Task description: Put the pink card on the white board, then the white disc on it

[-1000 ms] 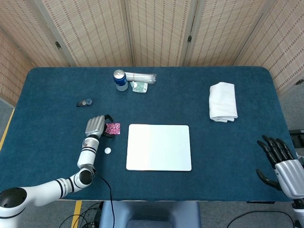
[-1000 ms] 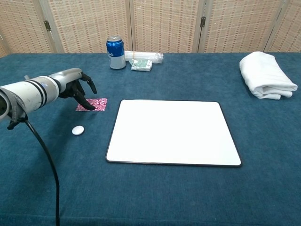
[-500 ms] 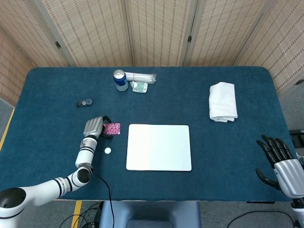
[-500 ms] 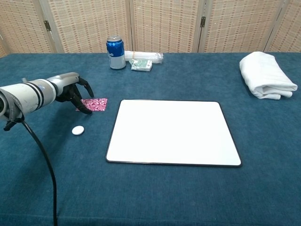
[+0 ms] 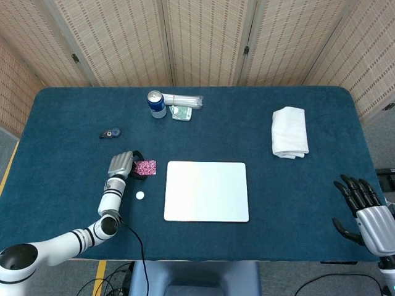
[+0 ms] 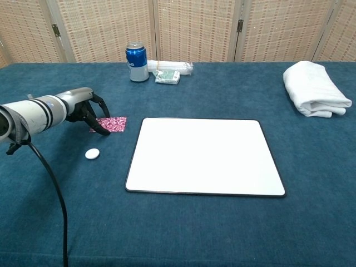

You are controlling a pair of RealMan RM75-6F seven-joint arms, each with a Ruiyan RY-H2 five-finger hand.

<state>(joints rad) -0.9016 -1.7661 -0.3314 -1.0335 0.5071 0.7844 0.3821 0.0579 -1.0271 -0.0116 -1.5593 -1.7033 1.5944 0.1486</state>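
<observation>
One left hand [image 6: 89, 108] is touching the pink card [image 6: 113, 123], grip unclear; right hand [image 5: 364, 209] is resting, fingers spread.

I sit at a wide table [image 5: 247, 123] covered in dark blue, carpet-like cloth with rounded far corners. Behind it stands a folding screen [image 5: 203, 37] of tan woven panels in pale frames, joined by small dark hinges [image 6: 240, 25]; it wraps around both sides. Grey floor [image 5: 9, 145] shows past the table's left edge, crossed by a yellow line [image 5: 7, 169]. Black cables [image 5: 321, 285] lie on the floor near me. The light is even and soft.
</observation>
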